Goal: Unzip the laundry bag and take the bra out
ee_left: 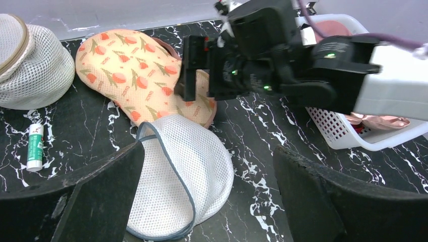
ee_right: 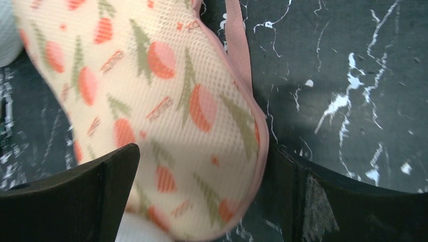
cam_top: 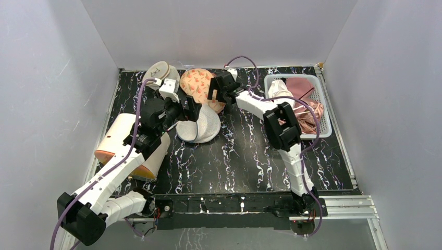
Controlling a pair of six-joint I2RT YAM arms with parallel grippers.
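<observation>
The laundry bag (cam_top: pixel 199 83), peach with a red floral print and a pink zipper edge, lies at the back middle of the table; it also shows in the left wrist view (ee_left: pixel 136 70). My right gripper (cam_top: pixel 218 98) is open over its right end, and that end (ee_right: pixel 166 101) sits between the spread fingers (ee_right: pixel 328 201), with the pink edge against the right one. My left gripper (ee_left: pixel 207 196) is open and empty, well above a plain white mesh pouch (ee_left: pixel 171 176). The bra does not show. I cannot tell whether the zip is open.
A round beige-topped mesh pouch (cam_top: pixel 161 73) sits at the back left. A white basket (cam_top: pixel 326 122) with pink and off-white garments stands at the right. A white and tan cylinder (cam_top: pixel 125 146) lies at the left. A small balm stick (ee_left: pixel 34 146) lies near the round pouch.
</observation>
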